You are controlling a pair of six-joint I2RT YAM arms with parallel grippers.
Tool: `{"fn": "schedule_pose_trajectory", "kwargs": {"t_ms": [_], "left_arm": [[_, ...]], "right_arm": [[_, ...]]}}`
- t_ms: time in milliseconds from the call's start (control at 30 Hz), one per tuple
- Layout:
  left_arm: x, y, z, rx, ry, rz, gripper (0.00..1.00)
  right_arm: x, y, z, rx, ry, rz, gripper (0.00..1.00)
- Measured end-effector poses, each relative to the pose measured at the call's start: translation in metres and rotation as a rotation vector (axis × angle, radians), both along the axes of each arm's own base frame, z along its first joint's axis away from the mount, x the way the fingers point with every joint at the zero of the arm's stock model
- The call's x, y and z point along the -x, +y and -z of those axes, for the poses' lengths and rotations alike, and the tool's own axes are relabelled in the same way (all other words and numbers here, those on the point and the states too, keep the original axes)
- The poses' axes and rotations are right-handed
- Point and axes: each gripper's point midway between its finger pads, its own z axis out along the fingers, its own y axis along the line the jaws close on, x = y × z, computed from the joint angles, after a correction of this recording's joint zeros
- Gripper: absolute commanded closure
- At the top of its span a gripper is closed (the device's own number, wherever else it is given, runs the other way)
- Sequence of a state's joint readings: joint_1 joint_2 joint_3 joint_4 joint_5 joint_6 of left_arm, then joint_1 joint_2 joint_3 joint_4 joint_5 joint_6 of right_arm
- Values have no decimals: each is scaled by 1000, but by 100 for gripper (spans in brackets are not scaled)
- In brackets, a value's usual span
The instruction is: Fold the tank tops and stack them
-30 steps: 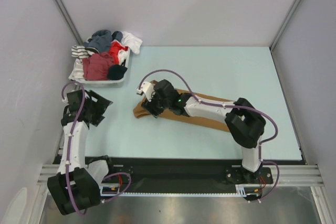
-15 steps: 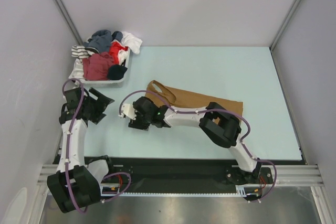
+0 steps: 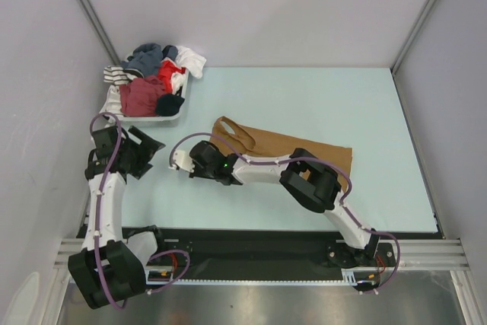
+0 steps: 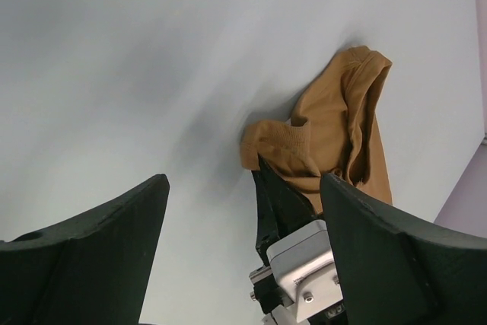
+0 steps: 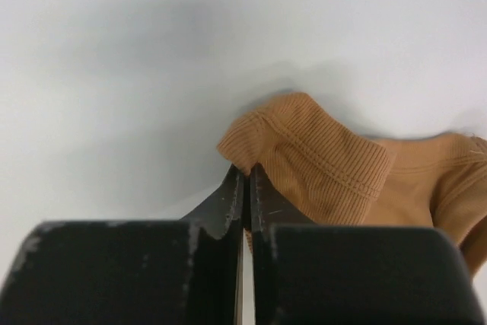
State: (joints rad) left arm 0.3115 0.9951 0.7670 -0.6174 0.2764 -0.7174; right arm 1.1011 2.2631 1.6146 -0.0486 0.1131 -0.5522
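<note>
Tank tops sit in two places here. At the far left a white tray point(image 3: 149, 118) holds a heap of mixed clothes, a dark maroon top point(image 3: 141, 97) among them (which of the others are tank tops is hard to tell). The tan tank top point(image 3: 293, 146) lies alone, spread flat across the middle of the table point(image 3: 342, 97).

Just below the tray, the left gripper point(image 3: 151, 154) hangs above bare surface with its jaws wide apart and nothing between them. Its camera looks toward the tan cloth. It seems to be waiting out of the way, ready to take a second corner.

To its right, the right gripper point(image 5: 245, 176) is low at the table. Its arm is stretched leftward along the near side of the garment so that it reaches the garment's left end. Its jaws are pressed together on the ribbed edge point(image 5: 319, 157) of the tan top, which bunches up at the fingertips. This looks like a grip taken to lift that end and carry it over for a fold.

From there the tan body runs rightward, flat and slightly angled. The strap loop lies at its left end.

The table is pale, smooth and matte, so cloth should slide easily on it. Plain light walls point(image 3: 266, 5) close it in on three sides.
</note>
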Motion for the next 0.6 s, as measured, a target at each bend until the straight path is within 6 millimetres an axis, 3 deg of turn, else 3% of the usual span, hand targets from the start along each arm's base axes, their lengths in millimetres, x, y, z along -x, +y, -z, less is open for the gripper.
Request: {"fn": "schedule_pose_trajectory", "kwargs": {"t_ms": [300,600], "left_arm": [[-2,1,-3,-6,-8,1,14],[-3,1,-5,-12,-24,10,15]], "right_arm": [[4,0,-4,-106,196,-48,100],[-14,-9,-51,-327,503,-110,96]]}}
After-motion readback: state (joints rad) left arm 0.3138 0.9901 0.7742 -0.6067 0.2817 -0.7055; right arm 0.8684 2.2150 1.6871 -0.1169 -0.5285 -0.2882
